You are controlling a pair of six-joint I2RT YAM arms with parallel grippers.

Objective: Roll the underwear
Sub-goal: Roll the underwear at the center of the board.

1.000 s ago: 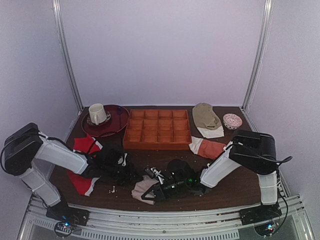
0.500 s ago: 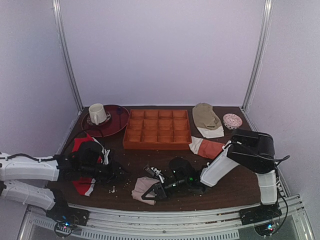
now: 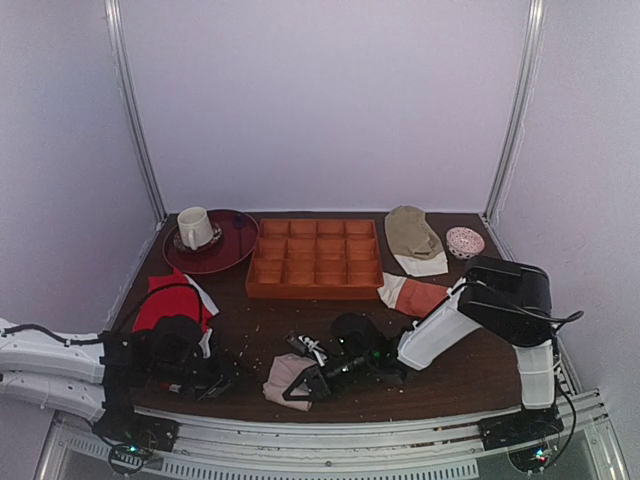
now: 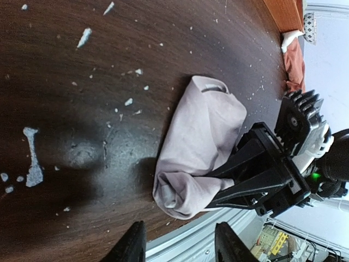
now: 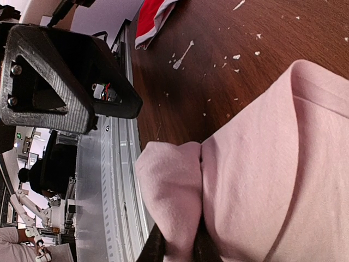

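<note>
Two hands sit low over the bench (image 3: 260, 315). We give positions as clock hours on the bench face in the top view, with 12 at the back wall.

1. The underwear (image 3: 283, 375) lies at 6 o'clock, close to the front edge. It is a pale pink, loosely folded bundle resting on the bench.
2. The right hand (image 4: 210, 190) reaches the bundle from its 3 o'clock side. We find this hand narrow, both fingers pinched on a fold of the underwear at the end nearest the front edge. The right wrist view shows the cloth bunched between the fingers.
3. The left hand (image 3: 218, 383) sits at 7 o'clock, near the bundle but apart from it. We find this hand wide. Its fingers (image 4: 133, 245) stand spread with nothing between them and point toward the underwear.
4. White flecks (image 4: 32, 158) are scattered on the bench between the left hand and the bundle.
5. Other items:
   - An orange tray (image 3: 315, 258) of square cells at 12 o'clock.
   - A dark red plate (image 3: 235, 250) at 10 o'clock, carrying a white cup (image 3: 195, 227).
   - A red garment (image 3: 170, 300) at 9 o'clock.
   - A beige garment (image 3: 412, 235) at 1 o'clock.
   - A small patterned bowl (image 3: 465, 242) just beside the beige garment.
   - An orange garment (image 3: 420, 295) at 3 o'clock.
</note>
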